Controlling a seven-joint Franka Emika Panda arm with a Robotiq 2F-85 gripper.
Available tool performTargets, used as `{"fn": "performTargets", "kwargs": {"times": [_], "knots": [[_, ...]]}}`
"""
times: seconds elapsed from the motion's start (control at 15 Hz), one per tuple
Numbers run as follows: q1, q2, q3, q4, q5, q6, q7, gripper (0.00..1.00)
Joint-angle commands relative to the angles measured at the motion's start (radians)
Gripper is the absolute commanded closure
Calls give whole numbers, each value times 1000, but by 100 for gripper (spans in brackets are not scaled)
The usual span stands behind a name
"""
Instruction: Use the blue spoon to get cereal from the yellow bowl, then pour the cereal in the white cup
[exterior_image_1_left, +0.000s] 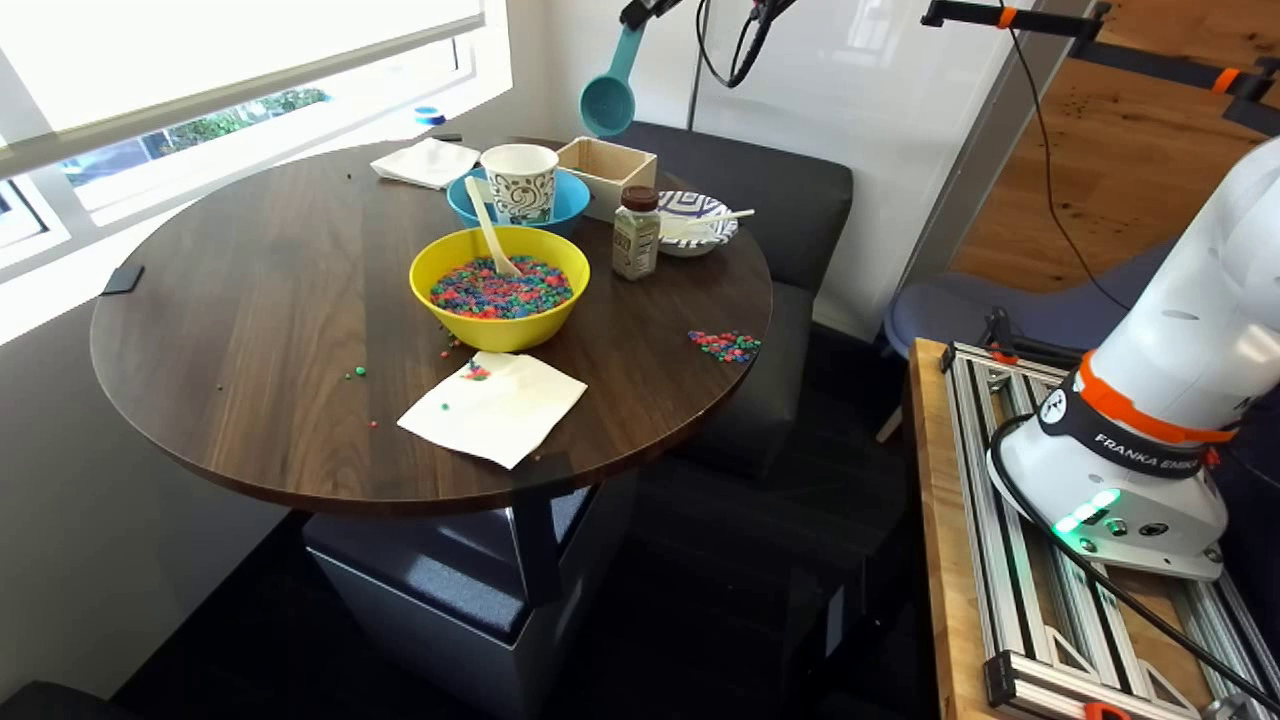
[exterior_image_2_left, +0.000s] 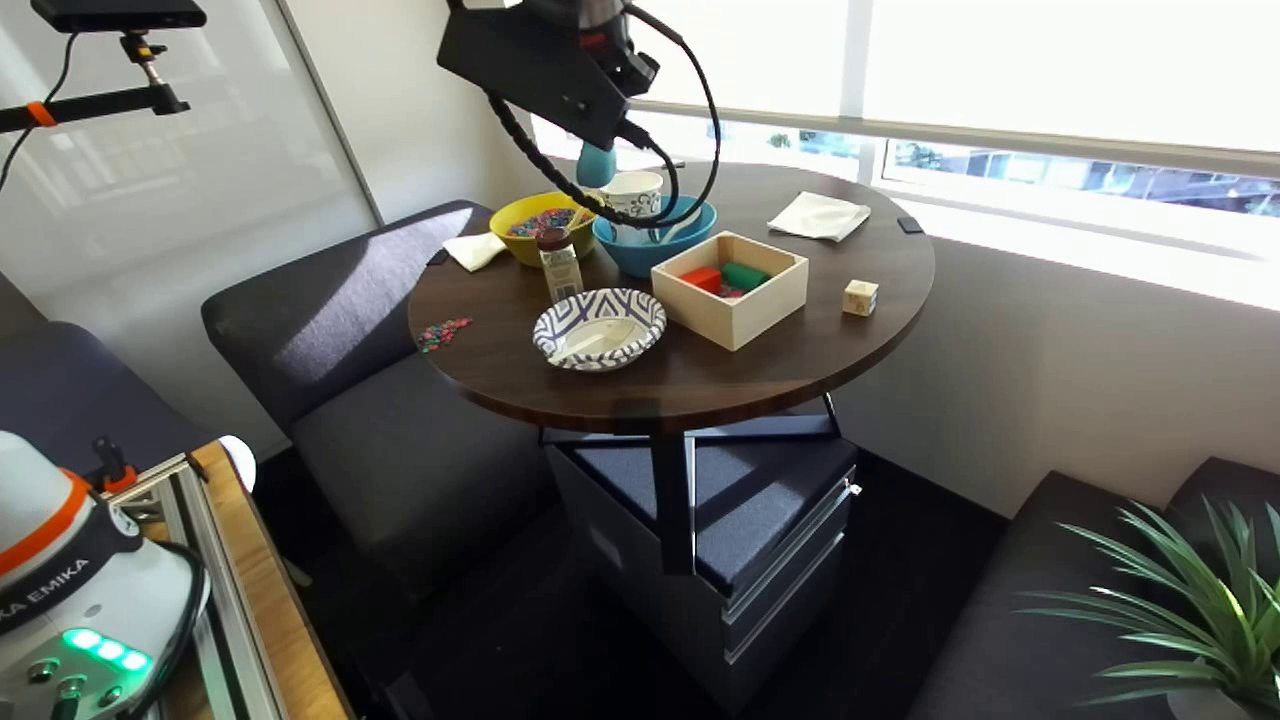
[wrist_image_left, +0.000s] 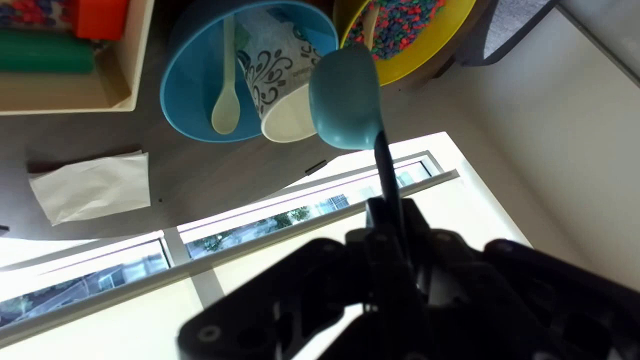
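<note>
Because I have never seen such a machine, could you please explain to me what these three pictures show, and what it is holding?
The machine is one robot arm, and its tool is the grasping part at the end. Two pictures are taken from outside the robot, from different places; the third, the wrist view, looks along the tool from close by. On the round table stand a yellow bowl of colourful cereal and a blue bowl with a patterned white cup inside. Near them are a jar, a wooden box, a patterned dish and paper napkins; some cereal lies loose. The tool holds a blue spoon by its handle, raised above the table, scoop downwards.
</note>
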Motion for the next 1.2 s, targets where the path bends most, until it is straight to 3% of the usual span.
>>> {"fn": "performTargets", "kwargs": {"times": [0.0,0.07,0.13,0.47,0.87,1.13], "knots": [[31,-7,-35,2,-3,-1,2,91],[33,-4,-36,3,-2,-1,2,91],[34,7,-35,5,-1,-2,1,98],[90,-30,1,-63,-31,95,-47,98],[187,-184,74,-201,-185,191,-34,98],[284,-187,146,-257,-214,345,-81,98]]}}
